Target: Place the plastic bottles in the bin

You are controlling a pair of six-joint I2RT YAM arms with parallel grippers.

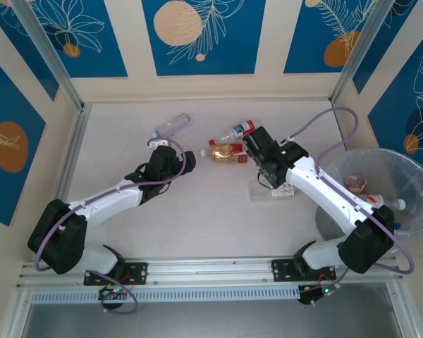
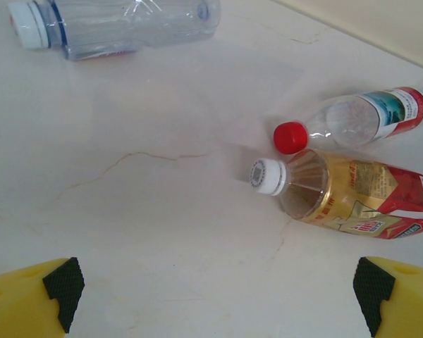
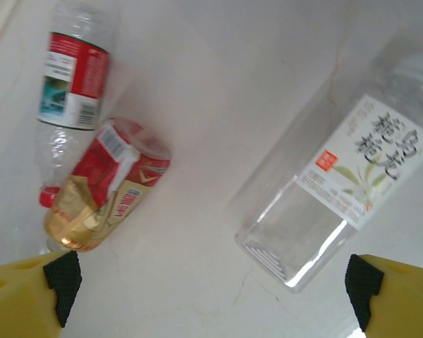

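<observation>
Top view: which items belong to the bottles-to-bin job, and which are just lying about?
Job:
clear white-capped bottle
red-capped bottle
gold-labelled bottle
square clear bottle
bin
orange-labelled bottle, already in the bin

Not job:
blue wall panels
aluminium rail

Three plastic bottles [image 2: 352, 201] beyond spread claw [image 2: 218, 292]

Our left arm [image 1: 106, 201] and right arm [image 1: 324, 190] are white with chunky black joints, and a thin purple cable [image 1: 336, 111] loops along each. A tiny green light [image 1: 283, 150] glows on the right one. In the bottom corners of the wrist views, our fingers [image 2: 25, 299] are yellow with black pads [image 2: 62, 287].
</observation>
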